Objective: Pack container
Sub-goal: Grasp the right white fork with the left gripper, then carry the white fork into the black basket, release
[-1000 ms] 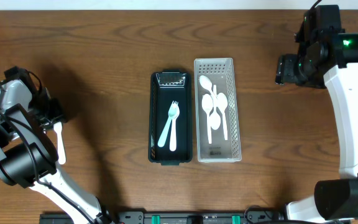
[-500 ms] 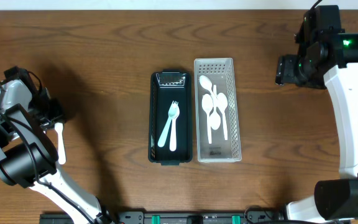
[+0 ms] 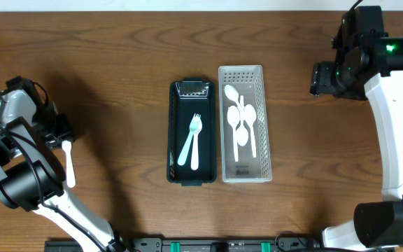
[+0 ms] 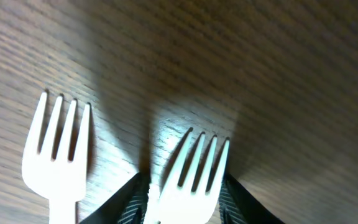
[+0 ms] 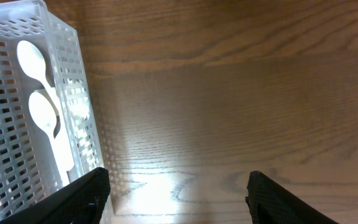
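Observation:
A black container (image 3: 172,133) at the table's middle holds white forks (image 3: 191,140). Beside it on the right, a white perforated basket (image 3: 264,126) holds white spoons (image 3: 240,119). My left gripper (image 3: 60,133) is at the far left, low over the table. In the left wrist view its jaws (image 4: 185,199) are part open around a white fork (image 4: 197,171), tines pointing away. A second white fork (image 4: 58,158) lies on the wood to its left. A white fork (image 3: 68,162) shows by the gripper from overhead. My right gripper (image 3: 320,78) is open and empty, right of the basket (image 5: 79,93).
The right wrist view shows bare wood between the open jaws (image 5: 179,193), with the basket's corner and two spoons (image 5: 42,106) at the left. The robot arms' bases stand at the front table edge.

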